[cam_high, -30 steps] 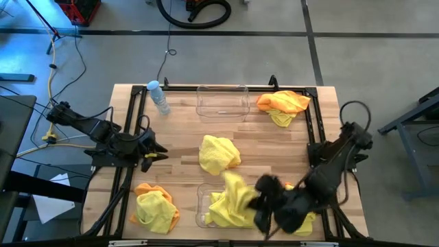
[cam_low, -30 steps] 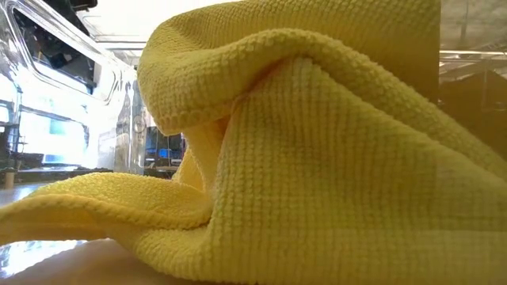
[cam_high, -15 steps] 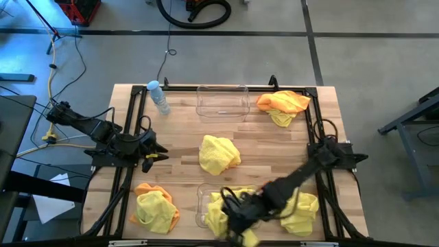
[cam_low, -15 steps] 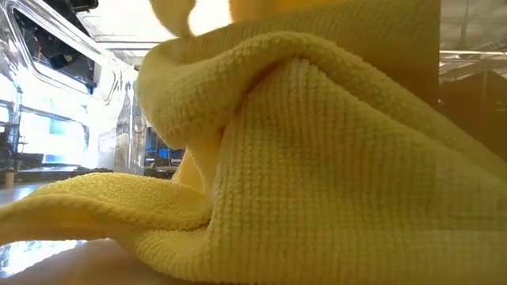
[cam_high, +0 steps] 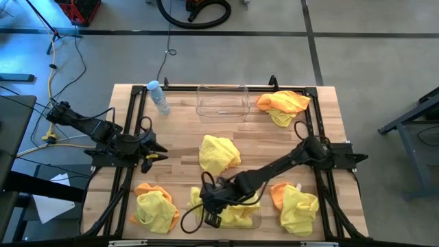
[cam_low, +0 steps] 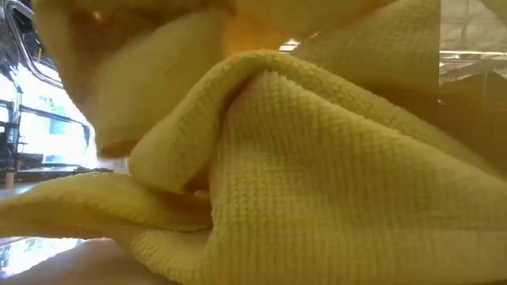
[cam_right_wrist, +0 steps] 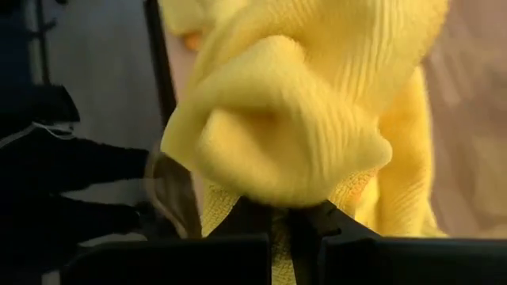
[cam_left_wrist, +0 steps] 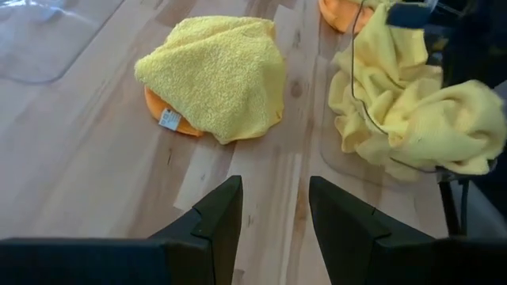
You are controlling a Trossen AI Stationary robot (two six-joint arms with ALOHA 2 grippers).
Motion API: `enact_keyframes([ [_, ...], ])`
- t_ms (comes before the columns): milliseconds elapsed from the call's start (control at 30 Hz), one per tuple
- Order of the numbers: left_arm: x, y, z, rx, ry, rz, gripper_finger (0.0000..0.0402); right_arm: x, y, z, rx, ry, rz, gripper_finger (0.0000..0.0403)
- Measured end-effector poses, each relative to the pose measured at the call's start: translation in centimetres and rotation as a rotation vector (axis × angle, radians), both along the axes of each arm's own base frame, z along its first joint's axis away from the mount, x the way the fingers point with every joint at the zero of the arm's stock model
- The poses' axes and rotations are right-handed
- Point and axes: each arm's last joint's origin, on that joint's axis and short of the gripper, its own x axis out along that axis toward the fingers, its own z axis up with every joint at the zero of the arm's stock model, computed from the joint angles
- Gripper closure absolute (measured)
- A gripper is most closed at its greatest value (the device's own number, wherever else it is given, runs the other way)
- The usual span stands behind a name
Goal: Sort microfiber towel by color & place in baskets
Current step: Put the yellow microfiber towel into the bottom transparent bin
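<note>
High view: the right arm reaches from 3 o'clock across the table to the near basket (cam_high: 255, 221) at 6 o'clock, and the right gripper (cam_high: 209, 206) sits at that basket's left end. In the right wrist view its fingers are pinched together on a yellow towel (cam_right_wrist: 293, 103) that bulges above them. More yellow cloth (cam_high: 236, 209) lies bunched in the near basket under the arm. The far basket (cam_high: 222, 103) stands at 12 o'clock, clear and holding no cloth.

The left gripper (cam_left_wrist: 273, 218) waits at 9 o'clock by the table's edge, its fingers spread with bare wood between them.

Loose towels lie about the table: a yellow one (cam_high: 219, 153) at the centre, an orange and yellow pile (cam_high: 282, 104) at 1 o'clock, a yellow-over-orange pile (cam_high: 154, 206) at 7 o'clock, and another such pile (cam_high: 295, 206) at 5 o'clock, just beside the near basket. A water bottle (cam_high: 158, 96) lies at 11 o'clock.

Low view: yellow fabric (cam_low: 317, 182) fills nearly everything.
</note>
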Motion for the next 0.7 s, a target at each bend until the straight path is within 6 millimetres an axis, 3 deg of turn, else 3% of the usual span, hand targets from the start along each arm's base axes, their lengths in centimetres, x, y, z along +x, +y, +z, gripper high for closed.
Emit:
enact_keyframes([
  [467, 0.0, 0.0, 0.0, 0.119, -0.005, -0.088, 0.0266, 0.4, 0.4, -5.0, -0.045, 0.162, -0.112, 0.0398],
  [700, 0.0, 0.0, 0.0, 0.149, -0.005, -0.110, 0.0266, 0.4, 0.5, -5.5, -0.028, 0.179, -0.152, 0.0336],
])
